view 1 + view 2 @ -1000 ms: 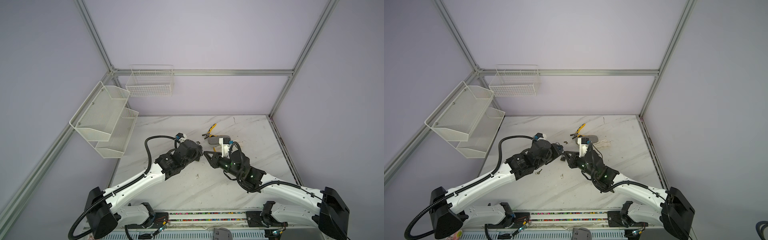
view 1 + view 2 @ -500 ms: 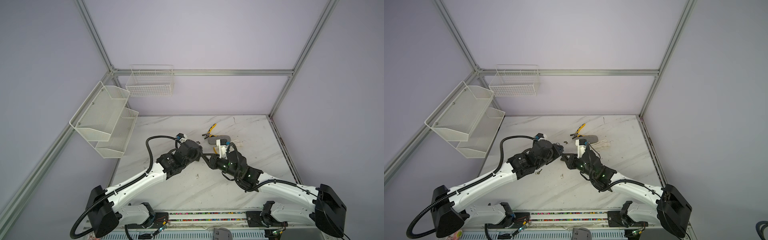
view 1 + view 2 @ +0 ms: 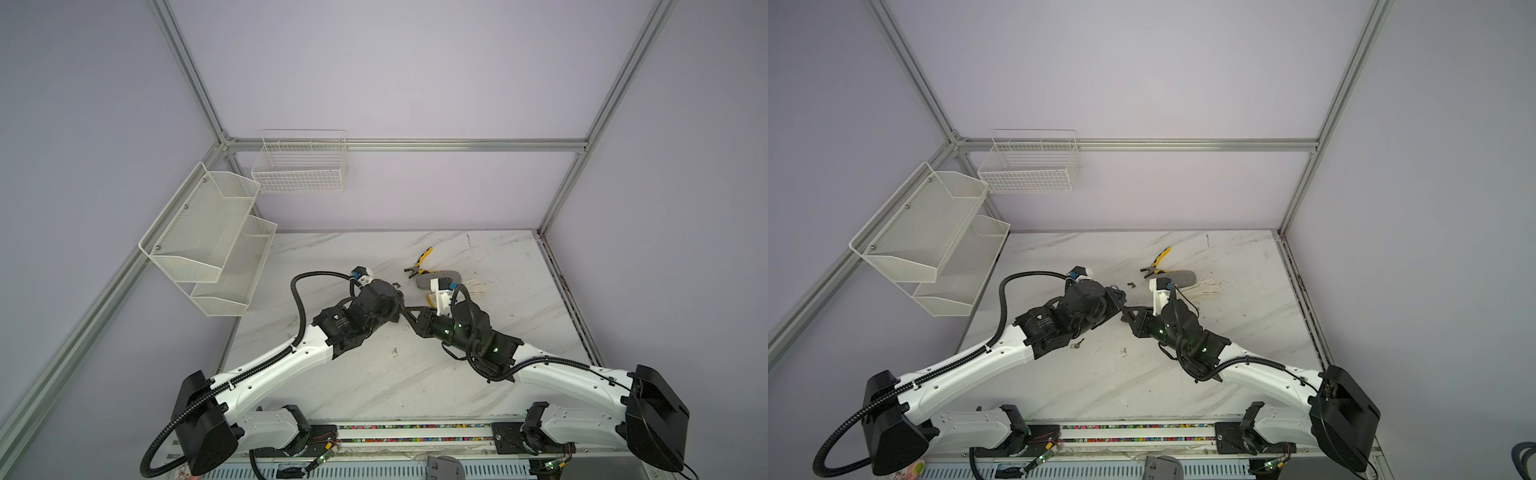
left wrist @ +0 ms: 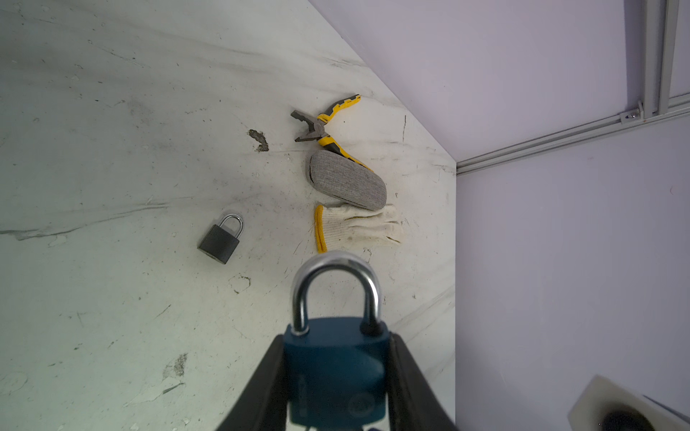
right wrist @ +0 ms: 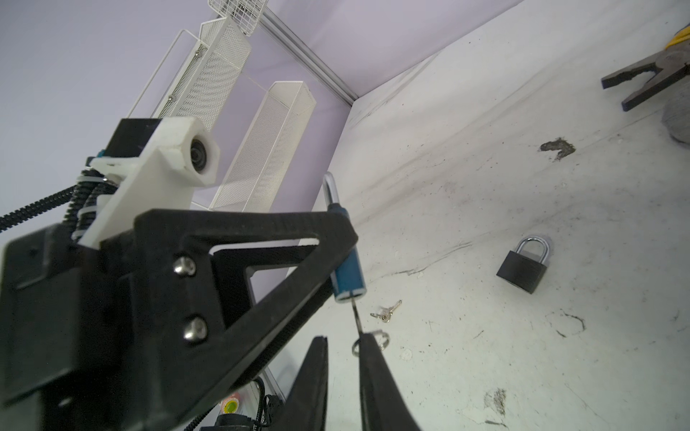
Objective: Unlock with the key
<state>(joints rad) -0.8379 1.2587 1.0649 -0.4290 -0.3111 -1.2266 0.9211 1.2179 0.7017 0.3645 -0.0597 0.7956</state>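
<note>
Above the middle of the white marble counter (image 3: 374,386), the left pincer (image 4: 338,341) clamps the body of a blue padlock with a steel shackle (image 4: 336,373), both shackle legs down in the body. A thin silver key (image 5: 356,317) sticks out of the lock's keyway end and reaches the right pincer (image 5: 343,337). That pincer's fingers (image 5: 373,358) stand slightly apart and one hides the key's head, but it is not pinched. A black padlock (image 5: 522,270) and a small pair of spare keys (image 5: 386,311) lie on the counter.

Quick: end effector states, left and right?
Left end effector: closed on blue padlock.
Right end effector: at the inserted key; part open, not gripping it.
</note>
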